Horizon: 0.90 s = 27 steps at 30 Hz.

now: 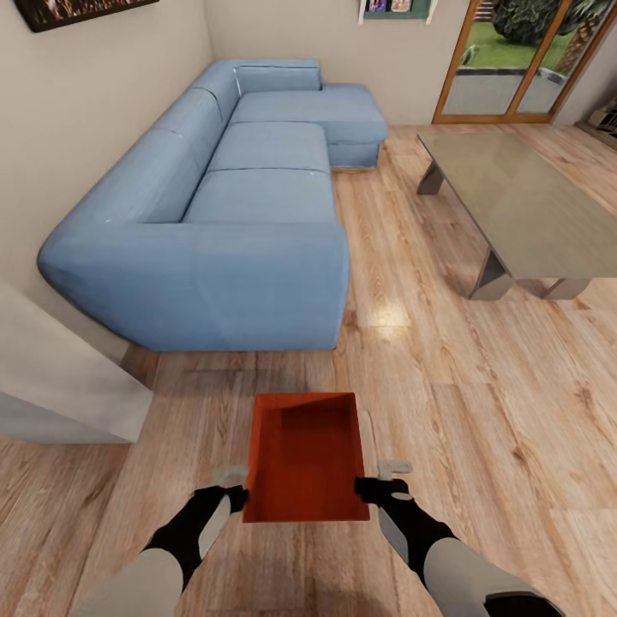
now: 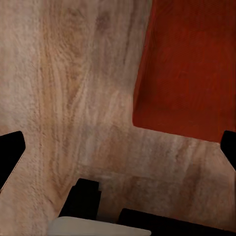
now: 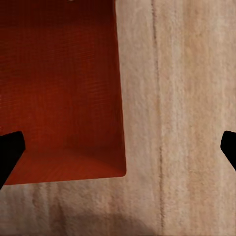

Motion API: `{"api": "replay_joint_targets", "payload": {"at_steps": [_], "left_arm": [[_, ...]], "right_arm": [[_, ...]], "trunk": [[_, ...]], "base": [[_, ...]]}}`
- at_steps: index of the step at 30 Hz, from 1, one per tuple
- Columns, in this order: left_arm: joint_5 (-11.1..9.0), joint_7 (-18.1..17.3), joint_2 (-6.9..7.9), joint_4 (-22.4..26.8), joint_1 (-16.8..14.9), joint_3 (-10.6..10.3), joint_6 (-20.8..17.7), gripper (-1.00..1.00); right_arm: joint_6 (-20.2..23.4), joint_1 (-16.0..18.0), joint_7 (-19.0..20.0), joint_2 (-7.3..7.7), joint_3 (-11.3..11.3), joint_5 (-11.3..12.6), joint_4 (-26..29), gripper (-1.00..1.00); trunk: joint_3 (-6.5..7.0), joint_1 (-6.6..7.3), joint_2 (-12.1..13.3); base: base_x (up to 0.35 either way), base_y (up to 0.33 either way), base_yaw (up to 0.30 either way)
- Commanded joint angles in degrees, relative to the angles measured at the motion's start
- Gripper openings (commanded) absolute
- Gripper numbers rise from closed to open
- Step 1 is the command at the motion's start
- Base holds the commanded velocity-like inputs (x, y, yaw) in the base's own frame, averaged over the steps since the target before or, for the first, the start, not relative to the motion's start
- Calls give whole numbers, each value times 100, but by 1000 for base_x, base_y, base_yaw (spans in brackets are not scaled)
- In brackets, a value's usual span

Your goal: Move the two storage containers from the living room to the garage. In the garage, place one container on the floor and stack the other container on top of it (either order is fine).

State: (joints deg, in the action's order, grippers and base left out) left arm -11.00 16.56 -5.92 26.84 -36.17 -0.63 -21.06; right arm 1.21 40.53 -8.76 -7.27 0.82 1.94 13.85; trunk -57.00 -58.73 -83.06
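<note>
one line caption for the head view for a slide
Both hands flank an orange-red storage container on the living room wood floor.

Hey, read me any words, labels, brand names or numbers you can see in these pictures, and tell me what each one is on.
No readable text anywhere.
Storage container: plain orange-red, no label.
Sofa and low table: no markings.
Wall picture: dark and cropped, nothing legible.
Items on the wall shelf: too small and blurred to read.

Wood-plank floor (image 1: 480, 411) bears sofa (image 1: 231, 214), grey table (image 1: 523, 206).
</note>
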Motion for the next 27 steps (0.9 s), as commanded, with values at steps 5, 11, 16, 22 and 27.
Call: {"api": "replay_joint_targets", "payload": {"at_steps": [5, 11, 16, 22, 27], "left_arm": [[225, 39, -66, 142, -23, -11, 21, 100], [309, 40, -113, 381, -29, -7, 31, 100], [316, 35, -80, 453, -26, -1, 46, 100], [316, 26, -83, 465, -26, -11, 278, 100], [312, 23, -84, 463, -25, -5, 398, 100]], "right_arm": [[-12, -1, -20, -9, 59, -4, 4, 100], [1, -1, -15, -9, 44, 18, 4, 100], [-5, -1, -9, -7, 42, 33, 4, 100], [-3, -1, -1, -3, 45, 34, 4, 100], [10, -1, -2, -5, 48, 34, 3, 100]], "trunk": [[-3, 0, -2], [-3, 0, -2], [-3, 0, -2], [-3, 0, -2], [-3, 0, -2]], "base": [[0, 0, 0], [0, 0, 0], [0, 0, 0], [0, 0, 0], [0, 0, 0]]}}
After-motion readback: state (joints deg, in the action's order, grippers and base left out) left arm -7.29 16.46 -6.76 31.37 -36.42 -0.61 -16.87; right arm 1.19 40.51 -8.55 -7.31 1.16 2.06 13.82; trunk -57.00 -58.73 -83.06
